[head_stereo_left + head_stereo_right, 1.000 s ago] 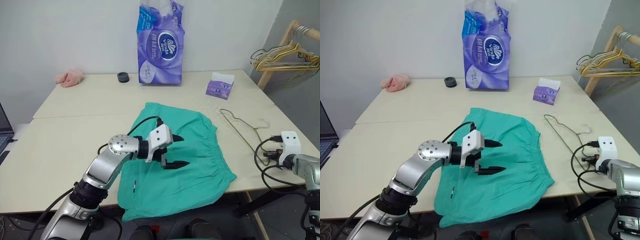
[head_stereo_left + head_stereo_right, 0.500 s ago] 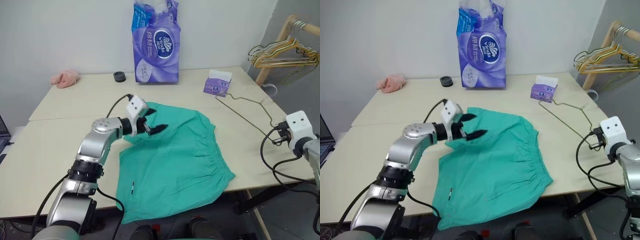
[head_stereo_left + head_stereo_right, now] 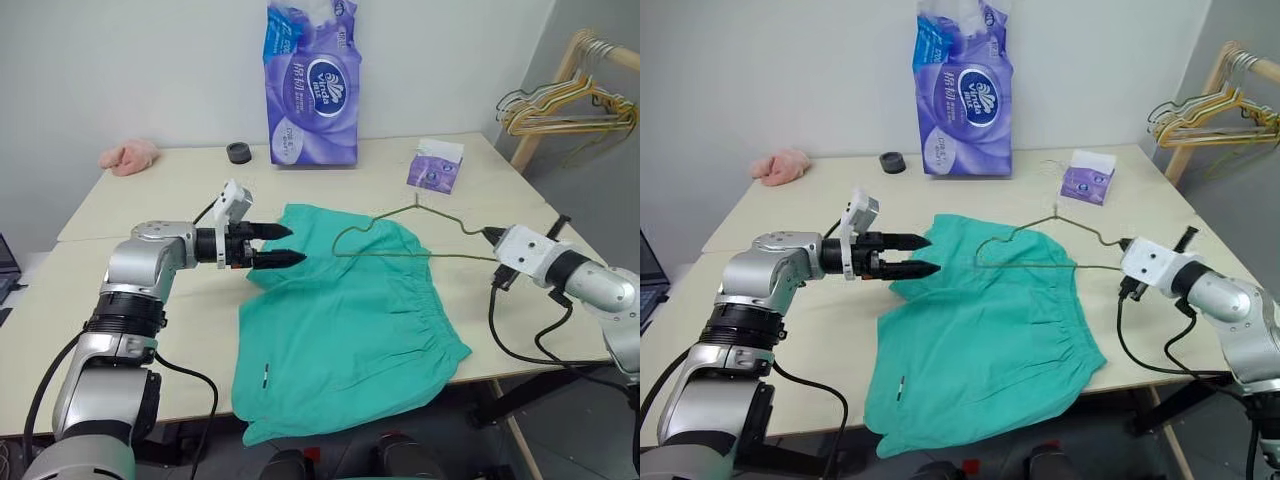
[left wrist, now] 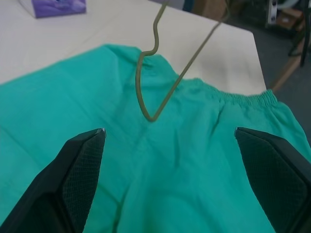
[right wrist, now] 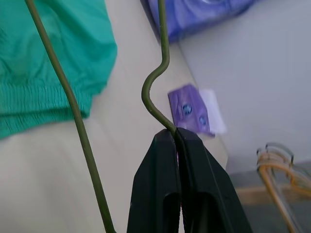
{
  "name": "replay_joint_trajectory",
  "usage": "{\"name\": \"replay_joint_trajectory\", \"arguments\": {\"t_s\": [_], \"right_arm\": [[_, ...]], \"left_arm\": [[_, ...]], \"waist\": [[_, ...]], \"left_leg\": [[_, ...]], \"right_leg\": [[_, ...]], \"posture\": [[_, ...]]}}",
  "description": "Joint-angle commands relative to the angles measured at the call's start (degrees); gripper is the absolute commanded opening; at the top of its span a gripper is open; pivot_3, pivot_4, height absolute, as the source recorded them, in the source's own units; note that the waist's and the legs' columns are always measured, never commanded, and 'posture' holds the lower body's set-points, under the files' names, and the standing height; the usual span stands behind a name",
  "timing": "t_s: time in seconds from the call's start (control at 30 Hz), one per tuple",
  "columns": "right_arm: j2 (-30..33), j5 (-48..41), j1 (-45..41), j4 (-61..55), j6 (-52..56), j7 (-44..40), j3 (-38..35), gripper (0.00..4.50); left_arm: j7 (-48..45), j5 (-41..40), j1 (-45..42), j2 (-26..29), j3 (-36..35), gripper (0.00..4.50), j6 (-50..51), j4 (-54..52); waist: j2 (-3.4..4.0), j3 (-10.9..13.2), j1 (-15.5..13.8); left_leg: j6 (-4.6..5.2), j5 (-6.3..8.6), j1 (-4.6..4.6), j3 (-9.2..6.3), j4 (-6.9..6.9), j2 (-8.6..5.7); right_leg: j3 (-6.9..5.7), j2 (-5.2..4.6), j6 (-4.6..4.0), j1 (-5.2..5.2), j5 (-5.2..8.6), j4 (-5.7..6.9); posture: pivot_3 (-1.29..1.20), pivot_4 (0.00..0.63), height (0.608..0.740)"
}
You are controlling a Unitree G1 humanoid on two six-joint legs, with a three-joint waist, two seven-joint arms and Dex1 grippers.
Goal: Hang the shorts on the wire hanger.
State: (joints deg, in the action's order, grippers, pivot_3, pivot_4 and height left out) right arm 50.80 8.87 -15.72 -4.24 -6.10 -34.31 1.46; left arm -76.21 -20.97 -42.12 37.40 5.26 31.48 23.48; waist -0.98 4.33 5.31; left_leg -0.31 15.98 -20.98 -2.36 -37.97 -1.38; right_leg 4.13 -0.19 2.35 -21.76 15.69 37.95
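Observation:
The teal-green shorts (image 3: 350, 320) lie flat on the table (image 3: 150, 290), with the gathered waistband toward the right front. My right gripper (image 3: 490, 236) is shut on one end of the wire hanger (image 4: 140, 87). It holds the hanger lifted over the far part of the shorts, free end pointing toward my left gripper. In the right wrist view the black fingers (image 5: 165, 160) pinch the wire just past a bend. My left gripper (image 3: 295, 244) stands open and about level at the shorts' far left edge, nothing between its fingers (image 4: 77, 170), facing the hanger's free end.
A tall purple tissue pack (image 3: 310, 85), a black round cap (image 3: 239, 152) and a pink cloth wad (image 3: 128, 156) sit along the table's back. A small purple tissue box (image 3: 435, 167) lies at the back right. A wooden rack with several hangers (image 3: 565, 105) stands beyond the table's right edge.
My right gripper lifted the hanger off the table and swung it left over the shorts. My left gripper drew back from the shorts' middle to their far left edge, still open.

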Motion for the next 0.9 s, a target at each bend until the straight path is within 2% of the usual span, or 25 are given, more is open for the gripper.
{"name": "replay_joint_trajectory", "arguments": {"t_s": [0.03,0.6,0.7,0.9], "right_arm": [[0.38,1.38,-2.85,-2.73,-4.24,-1.28,0.48,0.02],[-4.48,3.48,-7.13,-7.18,-7.38,-4.41,4.1,0.02],[-5.09,3.52,-7.18,-7.16,-7.53,-4.58,4.03,0.0],[-5.85,3.66,-6.94,-7.42,-7.26,-4.24,3.84,0.0]], "left_arm": [[0.22,1.05,-0.07,-0.77,0.47,4.5,-1.49,-0.69],[-2.26,2.4,7.21,-2.37,5.93,4.5,-0.65,-9.52],[-1.7,2.63,7.32,-2.91,5.84,3.94,-0.29,-9.21],[-1.99,2.12,7.46,-3.12,5.9,2.19,1.69,-10.09]], "waist": [[0.0,0.0,-0.11],[0.0,0.0,-0.14],[0.0,0.0,-0.14],[0.0,0.0,-0.09]], "left_leg": [[0.0,0.0,0.0,0.0,0.0,0.0],[0.0,0.0,0.0,-0.12,-0.02,0.02],[0.0,0.0,0.0,-0.12,-0.03,0.01],[0.0,0.0,0.0,-0.13,-0.02,0.01]], "right_leg": [[0.01,-0.01,0.0,0.0,0.0,0.01],[-0.02,-0.2,-0.26,0.0,-0.15,0.07],[-0.02,-0.2,-0.27,0.01,-0.15,0.07],[-0.02,-0.19,-0.28,0.0,-0.16,0.08]], "posture": [[-0.12,0.04,0.74],[-0.13,0.04,0.74],[-0.13,0.04,0.74],[-0.13,0.04,0.74]]}}
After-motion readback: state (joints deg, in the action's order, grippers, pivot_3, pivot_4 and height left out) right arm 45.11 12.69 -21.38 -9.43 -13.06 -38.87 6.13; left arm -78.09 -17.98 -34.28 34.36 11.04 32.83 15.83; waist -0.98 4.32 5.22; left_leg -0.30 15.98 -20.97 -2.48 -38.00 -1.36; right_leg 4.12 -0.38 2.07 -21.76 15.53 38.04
